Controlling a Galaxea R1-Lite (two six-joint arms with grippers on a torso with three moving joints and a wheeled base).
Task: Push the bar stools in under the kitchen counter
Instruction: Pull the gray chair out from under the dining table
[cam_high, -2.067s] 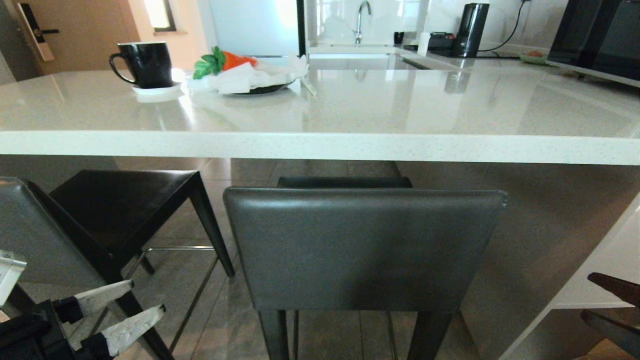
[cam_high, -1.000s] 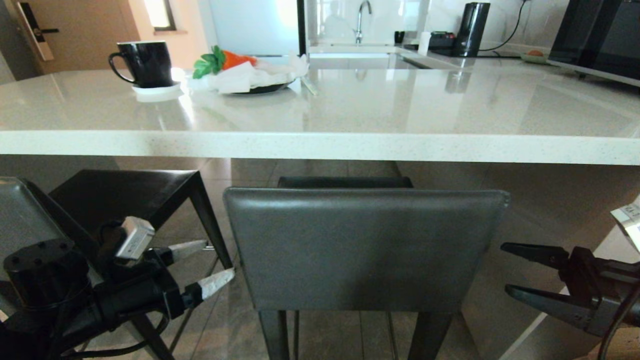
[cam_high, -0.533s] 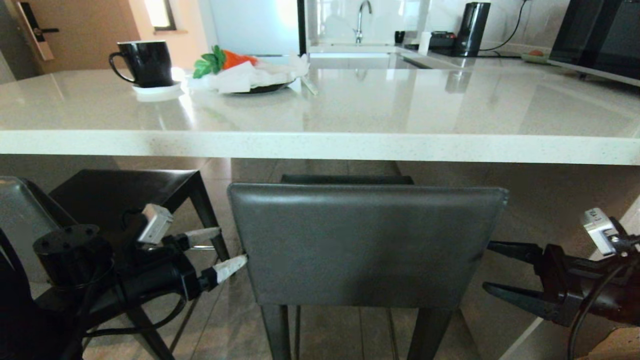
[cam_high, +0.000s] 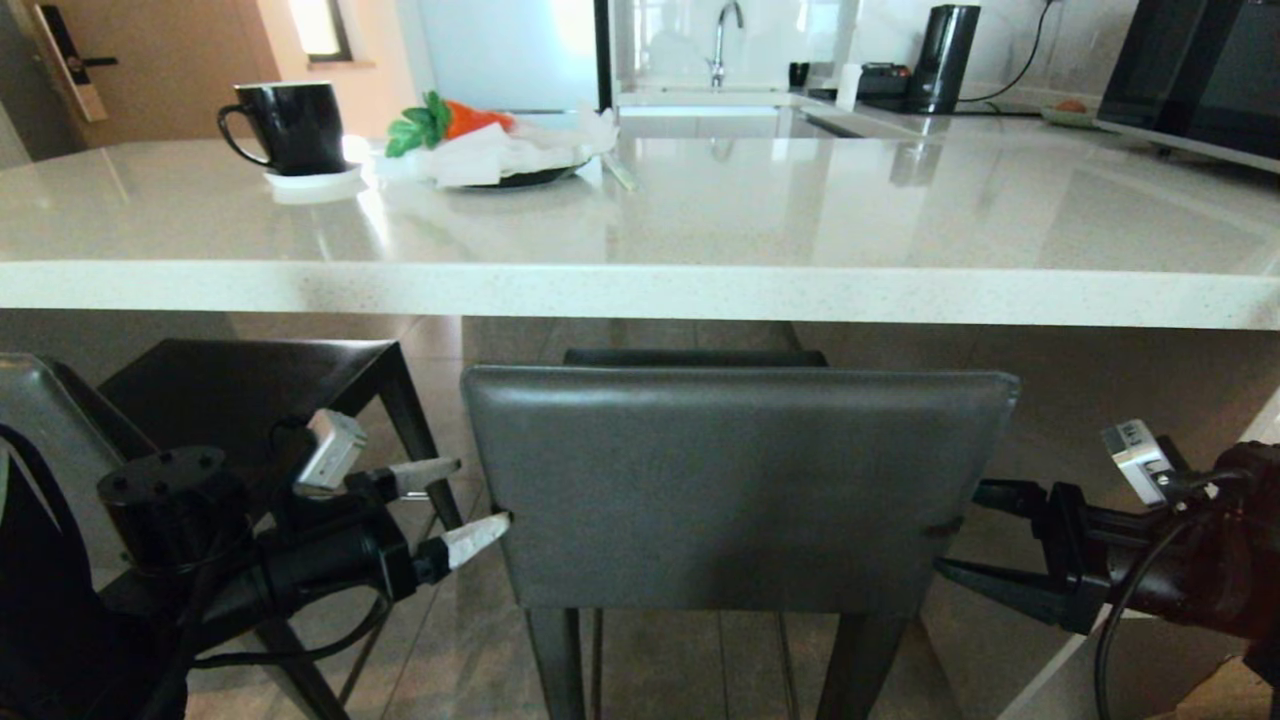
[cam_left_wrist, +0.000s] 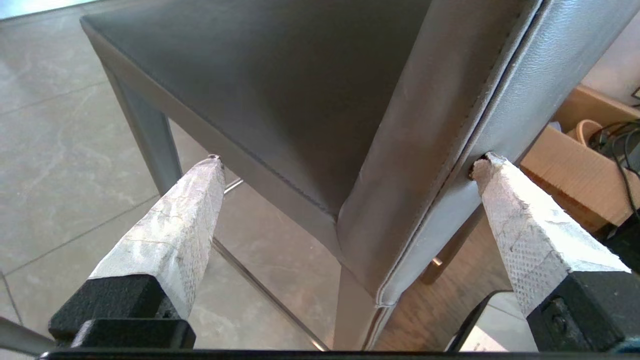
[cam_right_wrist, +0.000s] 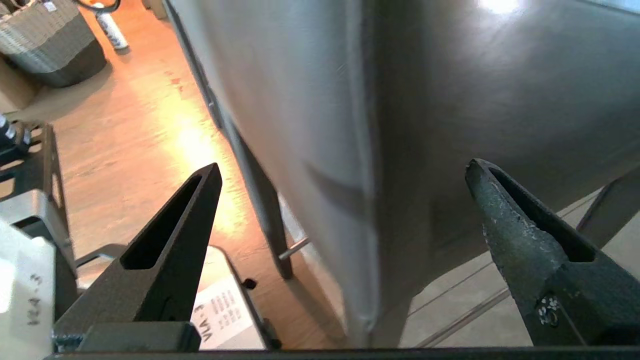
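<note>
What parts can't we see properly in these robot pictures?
- Middle stool: its seat is mostly hidden behind its own backrest in the head view, and the picture's bottom edge cuts off its feet.
- Left stool: the left gripper and its arm cover the lower legs.
- Right gripper: one fingertip is hidden behind the backrest's edge.
- Plate on the kitchen counter: white paper hides what it holds.

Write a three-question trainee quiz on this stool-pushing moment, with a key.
1. True or false: both grippers straddle the side edges of the middle stool's backrest.
2. Which best describes the left gripper? A open, B shut on a leg, C out of view.
3. What stands on the kitchen counter beside the plate?

Key: 1 true, the right gripper too; 2 A; 3 a black mug.
</note>
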